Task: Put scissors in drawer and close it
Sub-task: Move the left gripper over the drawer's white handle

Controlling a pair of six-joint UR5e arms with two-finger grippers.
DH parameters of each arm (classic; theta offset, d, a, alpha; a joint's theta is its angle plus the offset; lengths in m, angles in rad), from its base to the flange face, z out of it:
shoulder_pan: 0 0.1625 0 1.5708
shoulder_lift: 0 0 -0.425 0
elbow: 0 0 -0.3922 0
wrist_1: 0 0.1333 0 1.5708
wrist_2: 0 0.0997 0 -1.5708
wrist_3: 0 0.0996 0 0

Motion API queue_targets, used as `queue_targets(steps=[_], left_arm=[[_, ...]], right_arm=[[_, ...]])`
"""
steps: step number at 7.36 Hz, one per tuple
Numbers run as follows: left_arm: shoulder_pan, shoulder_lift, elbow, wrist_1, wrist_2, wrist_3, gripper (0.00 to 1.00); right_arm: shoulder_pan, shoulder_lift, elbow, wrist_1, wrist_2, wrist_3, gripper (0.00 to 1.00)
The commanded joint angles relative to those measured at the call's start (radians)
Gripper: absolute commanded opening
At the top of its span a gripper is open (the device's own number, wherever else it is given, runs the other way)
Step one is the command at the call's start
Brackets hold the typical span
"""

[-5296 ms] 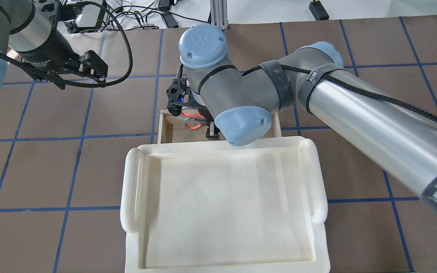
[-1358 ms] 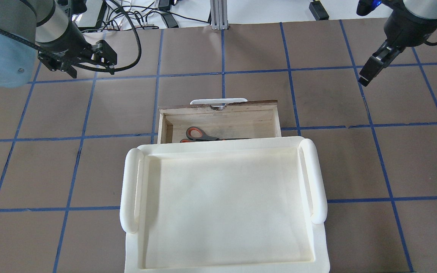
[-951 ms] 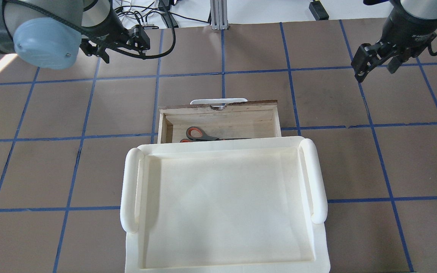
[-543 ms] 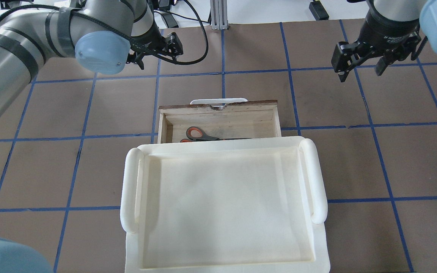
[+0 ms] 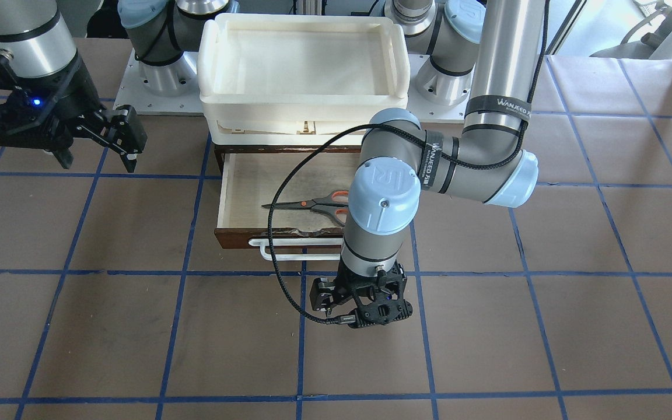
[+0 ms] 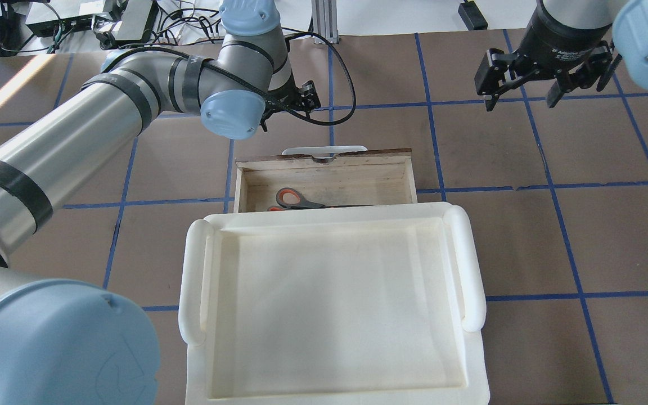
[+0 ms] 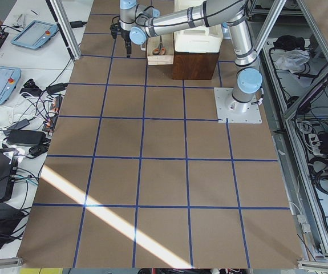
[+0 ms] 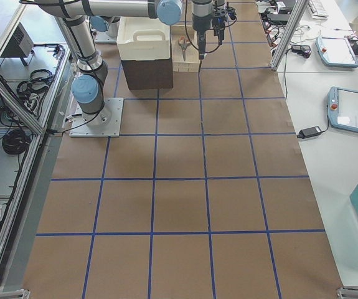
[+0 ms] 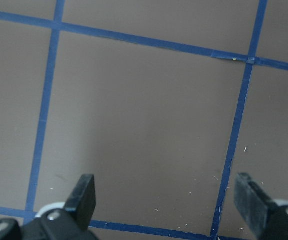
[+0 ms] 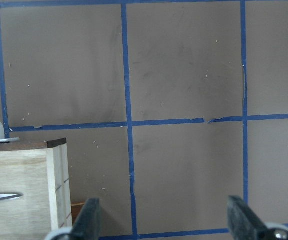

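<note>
The scissors (image 5: 311, 204) are lying flat inside the drawer (image 5: 226, 192), near the centre of the front-facing frame, blades pointing frame-left and the orange-lined loops partly hidden under the left arm's elbow. That half of the task is looking done. The drawer is standing pulled out from under the cream tray (image 5: 213, 58), so the closing is what is remaining.

The left end effector (image 9: 166, 197) is hanging with its fingers spread wide and holding nothing. It is pointing down at the bare table (image 5: 137, 326) just below the white bar handle (image 5: 289, 254) in the front-facing frame. Judging by that placing, it is lining up to push the drawer front inward.

The right end effector (image 10: 164, 215) is hovering at the upper left of the front-facing frame, also wide apart and gripping nothing, well away from the drawer.
</note>
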Motion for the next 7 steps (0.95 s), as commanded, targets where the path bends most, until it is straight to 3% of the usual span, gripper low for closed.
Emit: queue_targets(steps=[1,7], left_arm=[[-0.025,-0.028,0.001,-0.045,0.001,-0.037,1.0],[-0.026,0.018,0.004,-0.181,-0.022,-0.037,1.0]], right_arm=[[0.003,-0.005,-0.001,-0.002,0.025,0.084,0.96],[0.014,-0.006,0.011,-0.006,0.025,0.074,0.96]])
